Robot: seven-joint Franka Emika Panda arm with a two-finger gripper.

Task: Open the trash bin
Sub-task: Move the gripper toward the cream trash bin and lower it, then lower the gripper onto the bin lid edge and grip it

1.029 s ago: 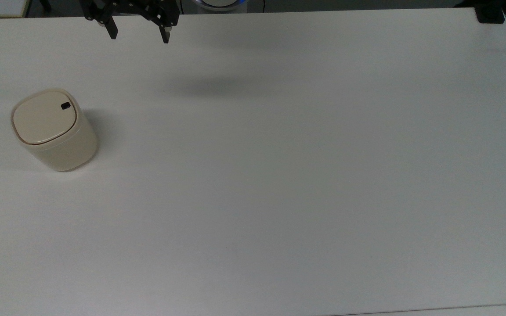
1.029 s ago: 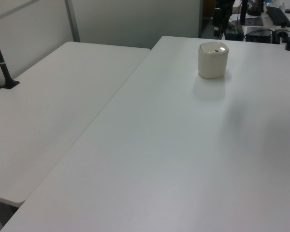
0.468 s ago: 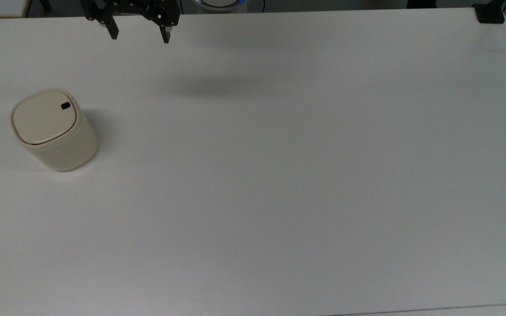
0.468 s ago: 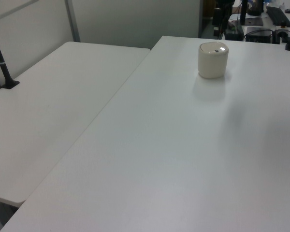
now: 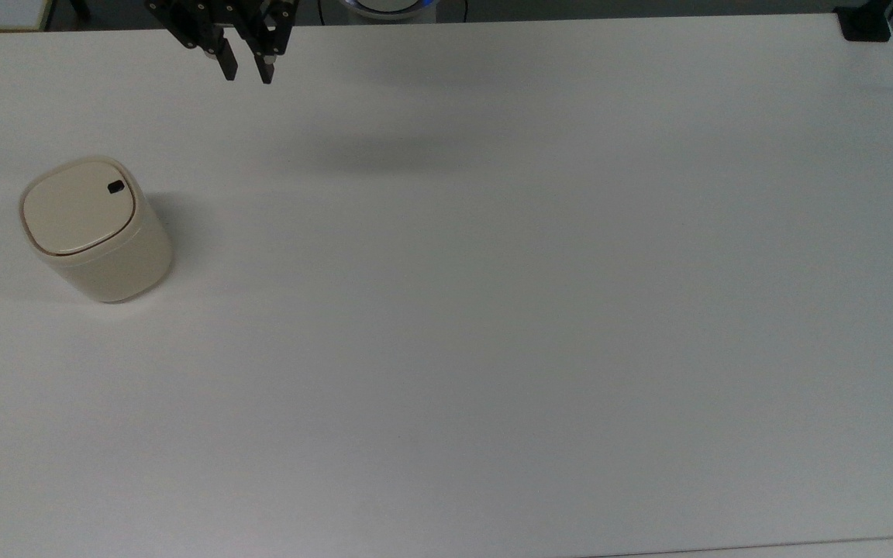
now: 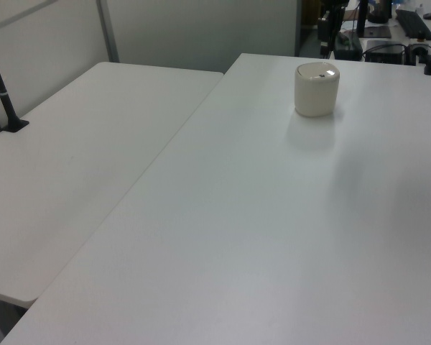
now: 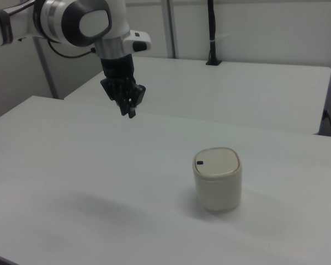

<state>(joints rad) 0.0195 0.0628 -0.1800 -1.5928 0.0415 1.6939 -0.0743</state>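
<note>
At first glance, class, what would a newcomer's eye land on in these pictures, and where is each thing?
The beige bin stands alone on the white table, near the top view's left edge, lid down, with a small black button near the lid's rim. The black end effector hangs above the table at the top view's upper left, apart from the bin, fingers close together with a narrow gap.

We see a broad, flat white table (image 5: 493, 310) carrying one small cream-beige plastic trash bin (image 5: 98, 232) at the top view's left.
</note>
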